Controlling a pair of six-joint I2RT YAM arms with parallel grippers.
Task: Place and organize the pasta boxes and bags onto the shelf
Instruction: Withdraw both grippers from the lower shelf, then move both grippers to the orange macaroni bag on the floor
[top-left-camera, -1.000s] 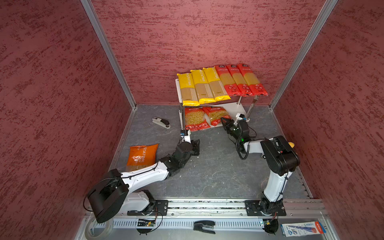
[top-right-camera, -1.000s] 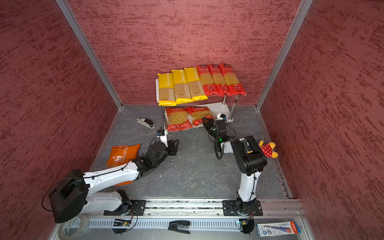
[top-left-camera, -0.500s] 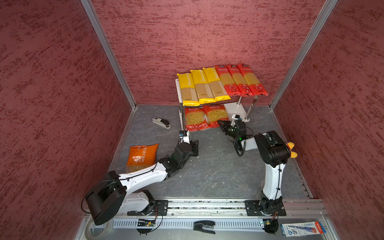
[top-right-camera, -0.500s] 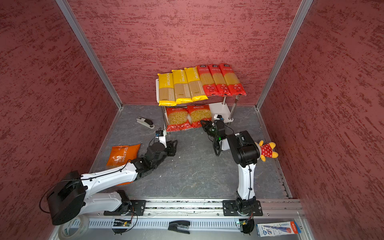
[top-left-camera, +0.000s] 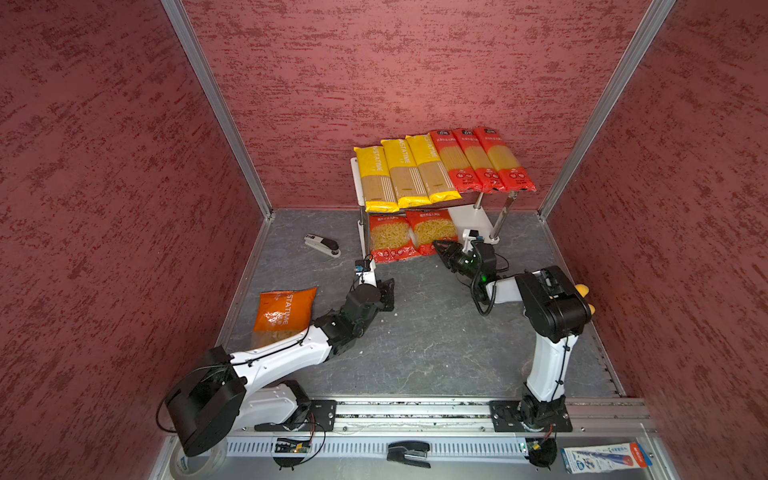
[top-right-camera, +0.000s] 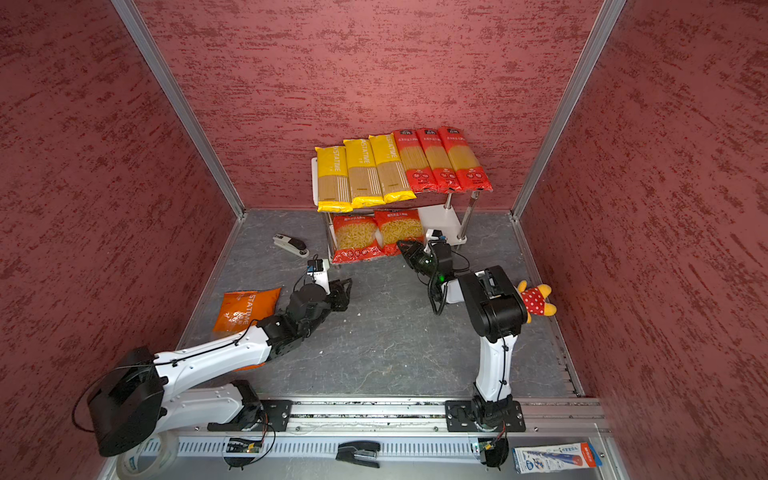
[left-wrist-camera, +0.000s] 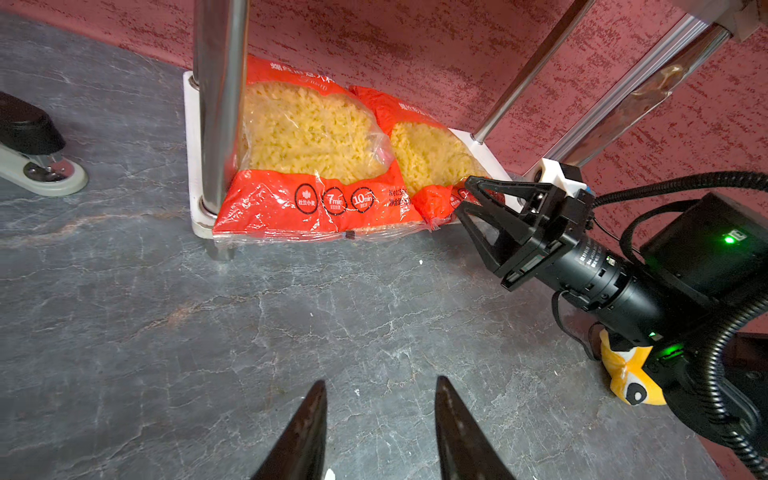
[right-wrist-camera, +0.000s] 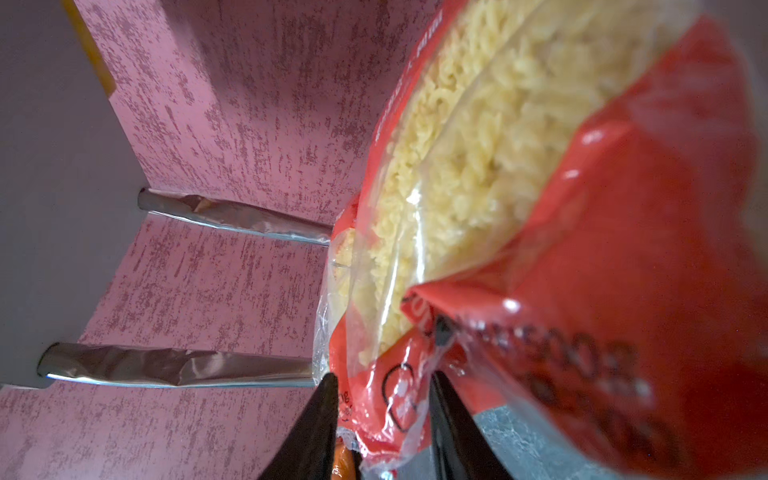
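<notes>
The shelf (top-left-camera: 471, 216) stands at the back wall. Three yellow spaghetti packs (top-left-camera: 401, 174) and three red ones (top-left-camera: 482, 162) lie side by side on its top board. Two wide red pasta bags (top-left-camera: 390, 239) (top-left-camera: 430, 230) lie on the lower board. My right gripper (top-left-camera: 440, 247) is at the front corner of the right-hand bag (right-wrist-camera: 519, 174). Its jaws stand apart with the bag's crumpled corner loose between them. An orange bag (top-left-camera: 284, 309) lies on the floor at the left. My left gripper (left-wrist-camera: 379, 386) hovers open and empty over the floor in front of the shelf.
A grey stapler (top-left-camera: 322, 245) lies left of the shelf. A plush toy (top-right-camera: 536, 299) sits behind the right arm. At the front rail are a black stapler (top-left-camera: 409, 453), a tape roll (top-left-camera: 199, 461) and a blue-white carton (top-left-camera: 602, 457).
My right gripper has come down a little at the right-hand red bag, and its jaws have opened. The left arm has hardly moved.
</notes>
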